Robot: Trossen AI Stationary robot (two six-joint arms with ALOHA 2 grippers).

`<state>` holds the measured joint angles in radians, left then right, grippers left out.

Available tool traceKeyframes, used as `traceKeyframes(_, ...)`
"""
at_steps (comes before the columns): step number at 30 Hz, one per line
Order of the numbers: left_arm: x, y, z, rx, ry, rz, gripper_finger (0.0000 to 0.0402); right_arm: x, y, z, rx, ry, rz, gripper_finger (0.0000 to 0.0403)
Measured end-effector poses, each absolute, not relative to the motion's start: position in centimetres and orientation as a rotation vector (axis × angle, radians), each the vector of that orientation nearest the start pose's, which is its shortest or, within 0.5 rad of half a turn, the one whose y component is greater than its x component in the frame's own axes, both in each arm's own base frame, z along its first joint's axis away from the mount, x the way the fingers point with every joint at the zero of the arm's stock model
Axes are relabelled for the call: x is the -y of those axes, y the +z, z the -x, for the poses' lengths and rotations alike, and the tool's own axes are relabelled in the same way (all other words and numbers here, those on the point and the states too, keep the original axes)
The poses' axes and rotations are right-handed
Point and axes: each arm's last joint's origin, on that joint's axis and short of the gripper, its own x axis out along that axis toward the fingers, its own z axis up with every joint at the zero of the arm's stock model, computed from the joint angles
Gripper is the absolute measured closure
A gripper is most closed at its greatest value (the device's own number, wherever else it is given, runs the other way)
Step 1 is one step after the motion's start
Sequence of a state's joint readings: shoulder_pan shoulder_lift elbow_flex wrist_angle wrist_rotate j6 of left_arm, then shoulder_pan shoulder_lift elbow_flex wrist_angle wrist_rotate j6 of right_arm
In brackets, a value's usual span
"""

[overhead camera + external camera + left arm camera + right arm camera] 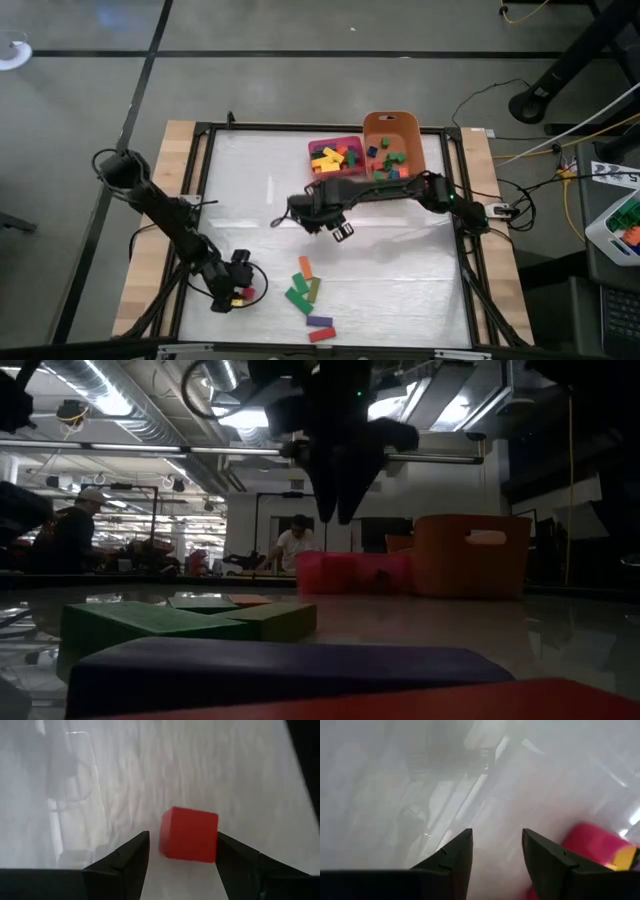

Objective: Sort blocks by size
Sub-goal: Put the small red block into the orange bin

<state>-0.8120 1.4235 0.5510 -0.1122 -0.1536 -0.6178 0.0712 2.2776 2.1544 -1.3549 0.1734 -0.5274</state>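
A small red cube rests on the white table between the open fingers of my left gripper, near the table's near-left corner. My right gripper hangs open and empty over the table's middle, fingers pointing down. Several loose blocks lie near the front: an orange one, green ones, a purple bar and a red bar. More blocks fill the pink tray and the orange tub. My left gripper's fingers come down on either side of the red cube. One finger stands right against the cube's side; I cannot tell whether it touches. The other finger stands apart from it. The cube sits flat on the table.
The pink tray and orange tub stand side by side at the table's far edge. In the low view the green block, purple bar and red bar lie close in front. People show in the room behind. A black frame rims the table.
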Motion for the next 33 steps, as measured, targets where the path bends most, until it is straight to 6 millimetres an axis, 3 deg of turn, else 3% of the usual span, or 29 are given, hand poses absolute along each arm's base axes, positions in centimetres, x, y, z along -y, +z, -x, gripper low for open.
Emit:
traceKeyframes(8,17.1,12.7,-17.0,-1.011,-0.245,0.06,0.0212,-6.8,23.8,-44.5,-1.447,0.38,0.675,0.0233)
traceKeyframes(15,17.3,13.1,-17.5,-0.913,-0.251,0.041,0.0287,-10.0,23.8,-43.7,-1.445,0.421,0.709,0.0233)
traceKeyframes(21,16.7,13.3,-18.4,-0.824,-0.143,0.027,0.0287,-12.5,23.7,-42.6,-1.483,0.43,0.71,0.0233)
traceKeyframes(27,14.4,14.1,-21.1,-0.699,-0.018,0.015,0.0287,-14.4,23.8,-40.8,-1.591,0.366,0.767,0.0233)
traceKeyframes(33,9.9,15.8,-25.0,-0.497,0.112,-0.003,0.0287,-16.3,24.3,-39.6,-1.575,0.301,0.881,0.0233)
